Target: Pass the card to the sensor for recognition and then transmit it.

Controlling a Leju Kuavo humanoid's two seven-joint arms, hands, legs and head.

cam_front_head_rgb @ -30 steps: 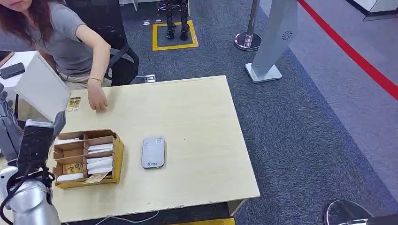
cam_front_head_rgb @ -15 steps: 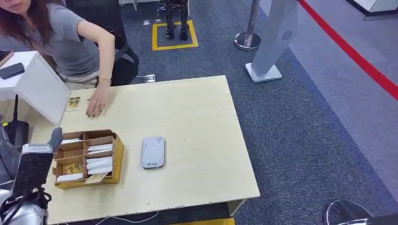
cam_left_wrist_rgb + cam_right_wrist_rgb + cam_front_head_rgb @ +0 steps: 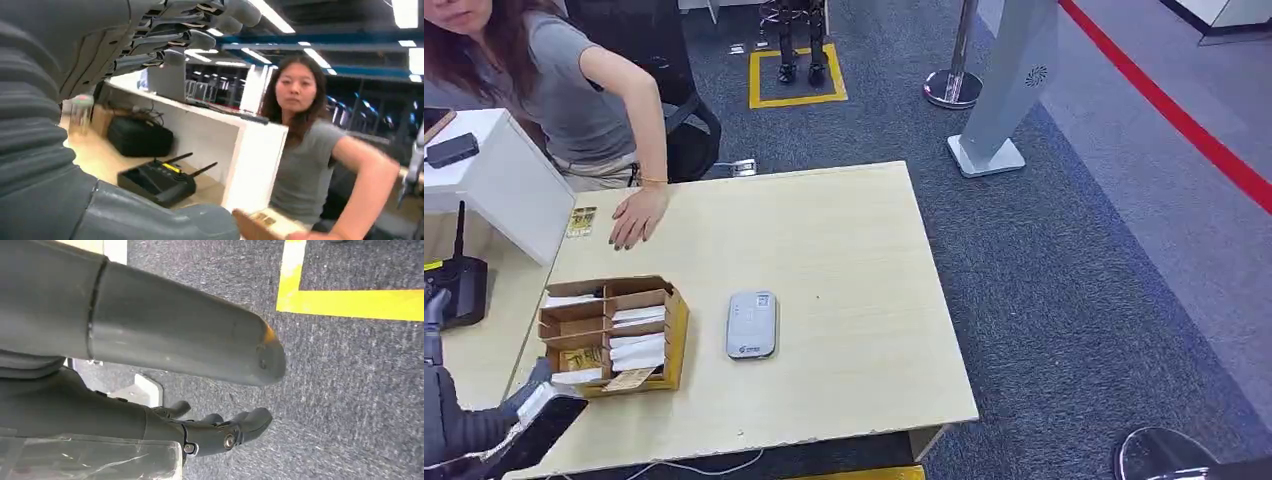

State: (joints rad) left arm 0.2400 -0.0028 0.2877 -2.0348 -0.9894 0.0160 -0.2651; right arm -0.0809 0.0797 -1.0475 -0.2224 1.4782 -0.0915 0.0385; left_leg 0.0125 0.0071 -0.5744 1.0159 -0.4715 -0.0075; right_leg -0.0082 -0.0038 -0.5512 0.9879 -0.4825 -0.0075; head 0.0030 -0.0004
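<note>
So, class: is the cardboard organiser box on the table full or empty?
Partly filled. The head view shows the cardboard box with white cards stacked in several compartments and a yellowish card at its near edge.

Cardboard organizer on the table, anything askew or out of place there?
One yellowish card lies tilted across the front edge of the cardboard organizer, not slotted like the white stacks. Another card sits loose on the table by the person's hand. The sensor lies flat.
</note>
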